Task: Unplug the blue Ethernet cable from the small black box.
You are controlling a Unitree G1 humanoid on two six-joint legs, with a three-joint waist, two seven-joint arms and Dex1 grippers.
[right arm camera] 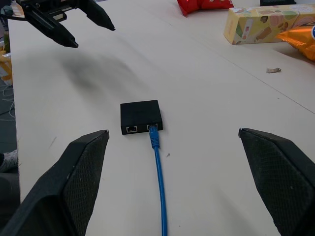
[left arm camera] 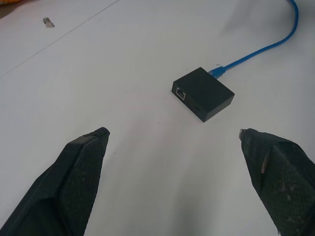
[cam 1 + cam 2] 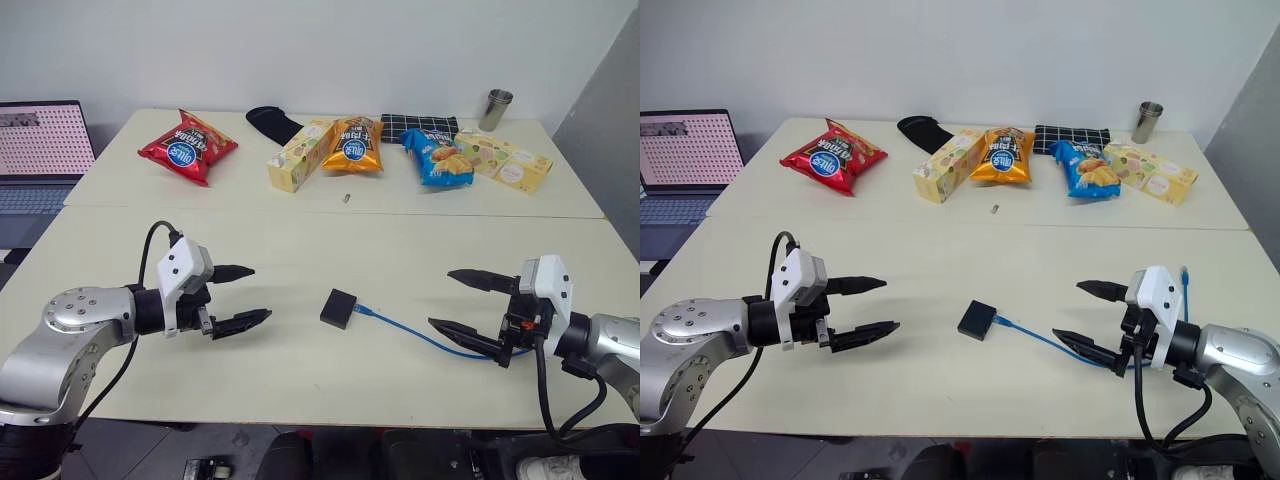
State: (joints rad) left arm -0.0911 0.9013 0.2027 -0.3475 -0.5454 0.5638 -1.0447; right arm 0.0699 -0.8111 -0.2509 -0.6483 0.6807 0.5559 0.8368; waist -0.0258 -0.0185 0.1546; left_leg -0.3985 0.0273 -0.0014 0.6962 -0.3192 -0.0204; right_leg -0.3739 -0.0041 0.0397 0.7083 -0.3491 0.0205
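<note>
Both grippers are held wide open and empty above the table, the left gripper to one side of the small black box and the right gripper to the other, neither touching anything. The box lies flat near the table's front edge, roughly midway between them. The blue Ethernet cable is plugged into one of two side-by-side ports on the face turned toward the right gripper (the neighbouring port is empty), and from there it trails across the table toward the right arm, passing under that gripper. This layout is judged to suit a two-handed pull: the box could be steadied from the left while the plug is drawn out from the right. The unplugging has not been started. Each forearm is extended low over the table with its gripper aimed inward and slightly down at the box. Farther back, well apart from the work, snack bags, a yellow carton and a metal cup are lined along the far edge.
</note>
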